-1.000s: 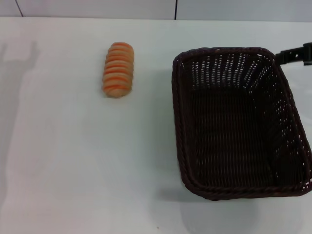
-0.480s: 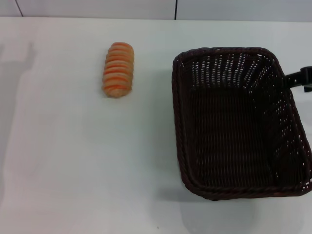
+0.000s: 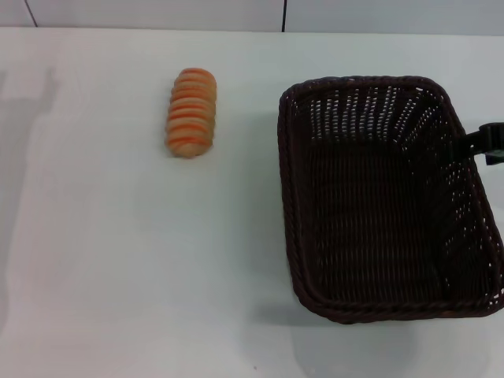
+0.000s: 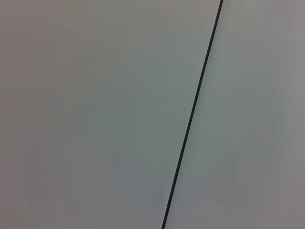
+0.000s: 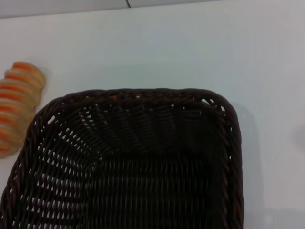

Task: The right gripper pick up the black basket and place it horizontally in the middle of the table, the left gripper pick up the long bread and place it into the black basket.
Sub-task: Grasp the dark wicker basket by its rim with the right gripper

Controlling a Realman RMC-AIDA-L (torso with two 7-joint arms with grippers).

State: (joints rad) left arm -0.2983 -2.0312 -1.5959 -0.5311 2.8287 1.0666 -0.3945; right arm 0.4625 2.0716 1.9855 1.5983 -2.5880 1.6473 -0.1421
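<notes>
So I'm on the basket step. My right gripper (image 3: 490, 142) sits right at the right-hand rim of the big dark woven wicker basket (image 3: 378, 205), which stands lengthwise on the right side of the plain white table (image 3: 118, 276). My claw is wide open. The ridged orange-tan long bread (image 3: 190, 113) waits untouched, well left. Next I need a firm rim grip, then lift and turn.
</notes>
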